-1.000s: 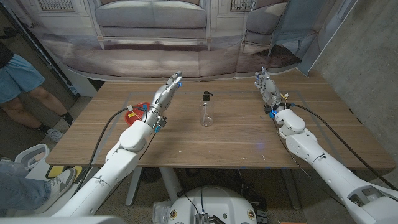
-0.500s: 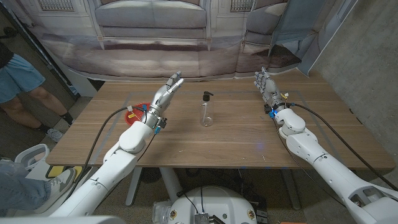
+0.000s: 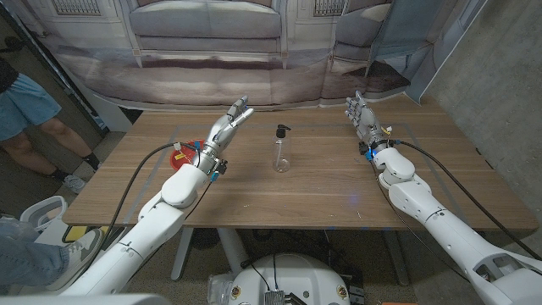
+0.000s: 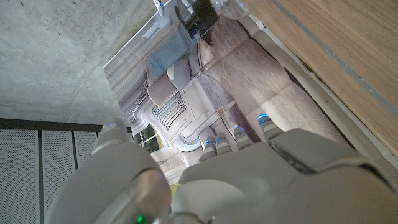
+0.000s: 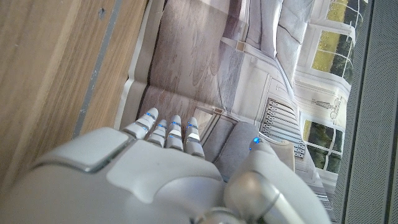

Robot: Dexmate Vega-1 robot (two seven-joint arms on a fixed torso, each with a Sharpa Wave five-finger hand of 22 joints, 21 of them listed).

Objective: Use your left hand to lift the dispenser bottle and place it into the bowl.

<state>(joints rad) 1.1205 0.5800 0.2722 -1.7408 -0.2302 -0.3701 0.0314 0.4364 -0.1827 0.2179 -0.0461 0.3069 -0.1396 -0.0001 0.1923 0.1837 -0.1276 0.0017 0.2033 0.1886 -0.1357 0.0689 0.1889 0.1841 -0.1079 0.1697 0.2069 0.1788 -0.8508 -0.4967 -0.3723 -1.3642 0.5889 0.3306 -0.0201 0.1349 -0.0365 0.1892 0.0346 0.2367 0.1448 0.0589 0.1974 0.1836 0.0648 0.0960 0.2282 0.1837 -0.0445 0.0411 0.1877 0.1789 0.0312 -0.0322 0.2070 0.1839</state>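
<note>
Standing mid-table, dispenser bottle (image 3: 281, 149), left hand (image 3: 229, 120) near

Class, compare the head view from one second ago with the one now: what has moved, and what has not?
The left hand has shifted a little, its fingers still open; it holds nothing and has not reached the dispenser bottle. The bottle stands upright where it was, the red bowl is unmoved behind the left arm, and the right hand is unchanged.
</note>
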